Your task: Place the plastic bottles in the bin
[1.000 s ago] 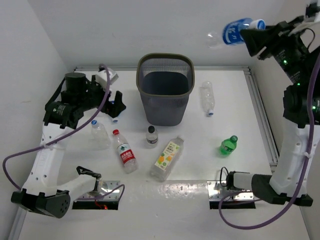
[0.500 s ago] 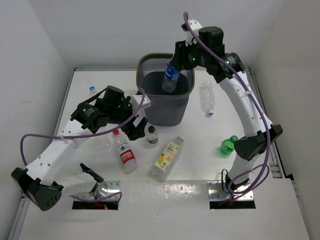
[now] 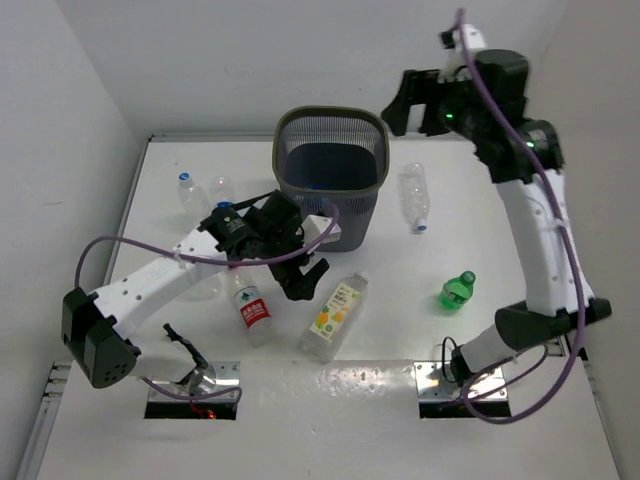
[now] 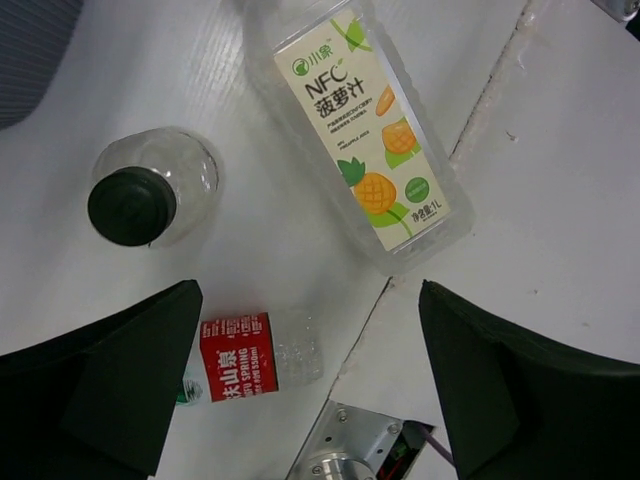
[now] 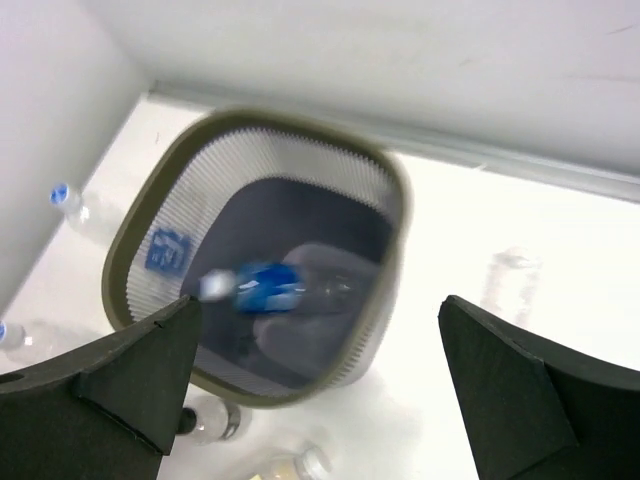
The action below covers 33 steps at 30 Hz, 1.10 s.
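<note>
Scanning from the left, you find two clear bottles [image 3: 185,189] lying near the far-left wall. Your left gripper [image 4: 310,300] hovers spread wide, grasping nothing, above the red-white bottle [image 4: 240,357], the upright black-capped bottle [image 4: 150,200] and the yellow-green bottle [image 4: 365,140]. The bin [image 3: 355,205] stands just beyond them, with a blurred blue-label bottle [image 5: 265,285] inside it. Right of the bin lie a clear bottle [image 3: 415,198] and, nearer, the green bottle [image 3: 457,290]. Your right gripper [image 5: 320,300] hangs released and empty, high beside the bin's far-right corner.
</note>
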Available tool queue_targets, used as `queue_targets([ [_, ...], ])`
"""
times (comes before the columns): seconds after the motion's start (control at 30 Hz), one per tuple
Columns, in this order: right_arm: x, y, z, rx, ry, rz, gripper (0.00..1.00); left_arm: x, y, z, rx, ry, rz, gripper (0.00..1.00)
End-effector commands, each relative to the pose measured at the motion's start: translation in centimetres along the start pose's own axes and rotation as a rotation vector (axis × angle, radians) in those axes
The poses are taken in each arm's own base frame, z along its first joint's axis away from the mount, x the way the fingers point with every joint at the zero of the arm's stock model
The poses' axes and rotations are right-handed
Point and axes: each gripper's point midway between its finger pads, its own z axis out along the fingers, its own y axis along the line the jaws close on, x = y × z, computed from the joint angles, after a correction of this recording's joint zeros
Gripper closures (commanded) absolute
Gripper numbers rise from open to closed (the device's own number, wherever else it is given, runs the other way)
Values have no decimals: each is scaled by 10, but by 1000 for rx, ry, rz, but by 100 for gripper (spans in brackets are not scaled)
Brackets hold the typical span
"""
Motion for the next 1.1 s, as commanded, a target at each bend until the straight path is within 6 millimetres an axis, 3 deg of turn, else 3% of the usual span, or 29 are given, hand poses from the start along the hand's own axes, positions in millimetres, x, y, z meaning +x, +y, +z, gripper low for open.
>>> queue_targets([
  [0.0, -20, -21, -55, 42, -86, 63, 0, -26, -14, 10, 33, -48, -3, 4],
  [0.13, 15, -60, -78, 132, -27, 87, 0, -46, -31, 26, 8, -34, 65, 6],
  [0.2, 20, -70, -92, 160, -31, 99, 0, -62, -46, 31, -12, -50, 113, 6],
  [0.27, 37, -81, -96, 177, 3, 144, 0, -68, -56, 47, -32, -23, 111, 2],
  [0.33, 44, -89, -99, 194, 13, 171, 0, -69, -53, 60, -51, 3, 42, 1],
  [0.4, 46, -95, -105, 203, 7, 191, 0, -60, -44, 83, -105, 60, -59, 1],
  [0.5, 53, -100, -108, 206, 12, 218, 0, -57, -40, 94, -131, 82, -119, 1],
  [0.63, 62, -101, -109, 184, 22, 241, 0, -54, -20, 111, -235, 103, -130, 1],
  [0.8, 74, -102, -101, 162, 47, 268, 0, -49, -13, 135, -253, 160, -132, 1],
  [1.07, 80, -103, -104, 153, 57, 268, 0, -18, -7, 167, -260, 288, -150, 1],
])
